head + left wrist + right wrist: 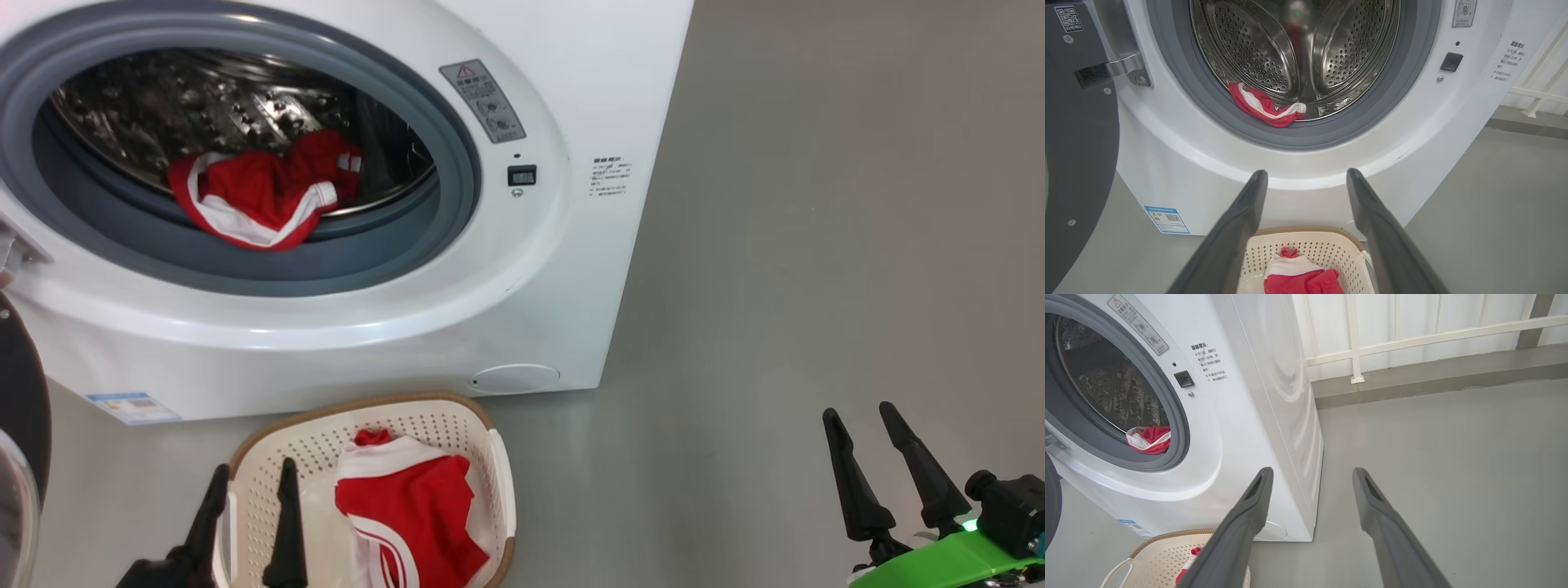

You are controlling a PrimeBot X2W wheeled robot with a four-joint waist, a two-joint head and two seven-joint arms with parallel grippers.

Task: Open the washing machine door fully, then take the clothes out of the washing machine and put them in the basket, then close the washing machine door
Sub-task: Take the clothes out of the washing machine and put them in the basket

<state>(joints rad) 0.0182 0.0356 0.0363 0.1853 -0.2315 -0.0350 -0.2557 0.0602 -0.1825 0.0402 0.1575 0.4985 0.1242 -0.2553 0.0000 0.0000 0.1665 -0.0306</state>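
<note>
Leftmost, washing machine door point(23, 392): standing open, dark rim at the far left edge of the head view.
left gripper point(254, 472): lower left, fingers spread wide, holding nothing, tips over the near-left part of the basket.
key relation: red garment in the drum point(261, 196) straight up-frame from the left gripper, long axis running left to right along the front lip; left arm clearly nearer than the right.
drum point(204, 106): bare steel apart from that one garment, as far as visible.
basket point(424, 402): bottom centre, just in front of the washing machine point(522, 269); red-and-white garment in the basket point(408, 510), lying on its right half.
right gripper point(857, 412): lower right, fingers wide apart, empty, well apart from both containers.
next move, likely: up-frame into the opening with the left gripper.
</note>
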